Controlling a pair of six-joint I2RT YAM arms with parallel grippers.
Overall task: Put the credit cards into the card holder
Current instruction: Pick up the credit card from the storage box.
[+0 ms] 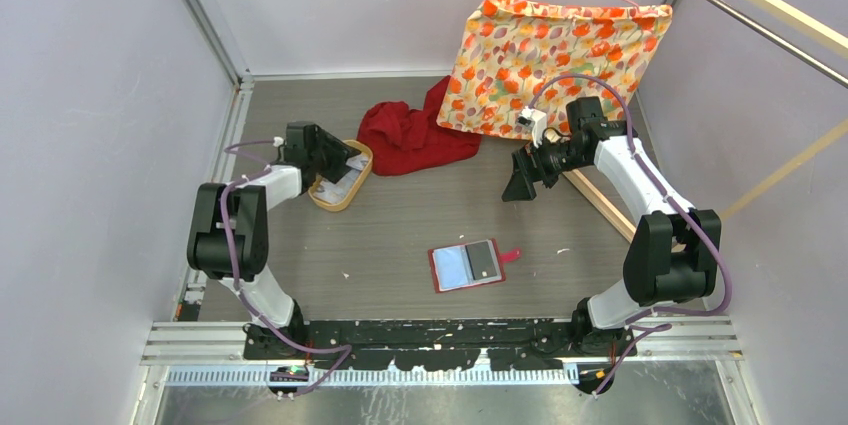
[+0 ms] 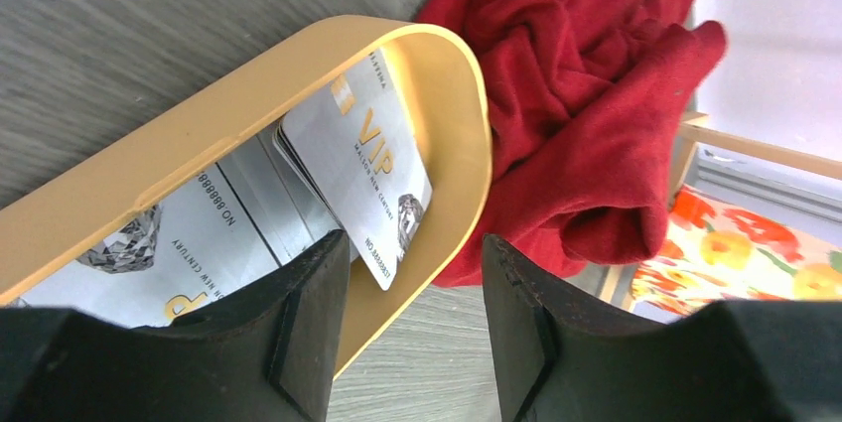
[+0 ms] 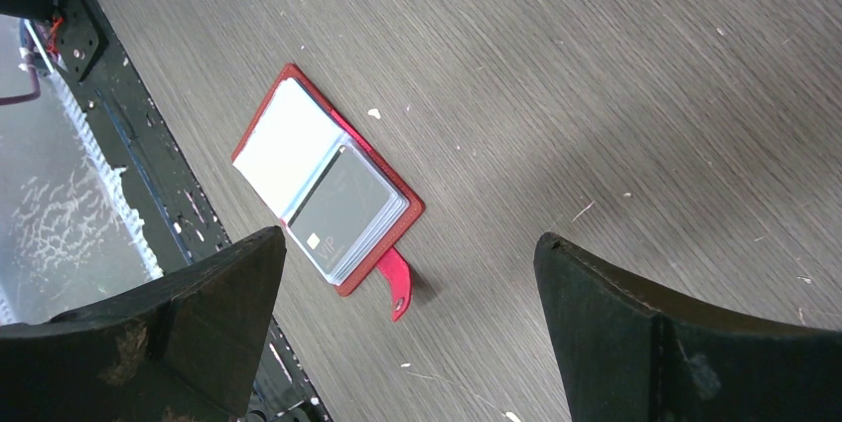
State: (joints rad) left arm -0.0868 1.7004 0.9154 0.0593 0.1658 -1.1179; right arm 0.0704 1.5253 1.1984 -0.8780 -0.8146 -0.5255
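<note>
The red card holder [image 1: 466,265] lies open on the table near the front, its snap tab pointing right. In the right wrist view the card holder [image 3: 328,189] shows a pale pocket and a dark VIP card [image 3: 343,209] in a clear sleeve. Whitish VIP credit cards [image 2: 367,164] lie stacked in the tan oval tray [image 2: 199,134]. My left gripper [image 2: 412,253] is open, its fingers straddling the tray's end rim, one over the cards and one outside. It holds nothing. My right gripper [image 3: 409,238] hangs wide open above the bare table, at the back right [image 1: 518,188].
A crumpled red cloth [image 1: 410,135] lies just right of the tray [image 1: 340,203]. A flowered fabric piece [image 1: 550,55] hangs on a pink hanger at the back right. Wooden slats run along the right side. Pale walls enclose the table.
</note>
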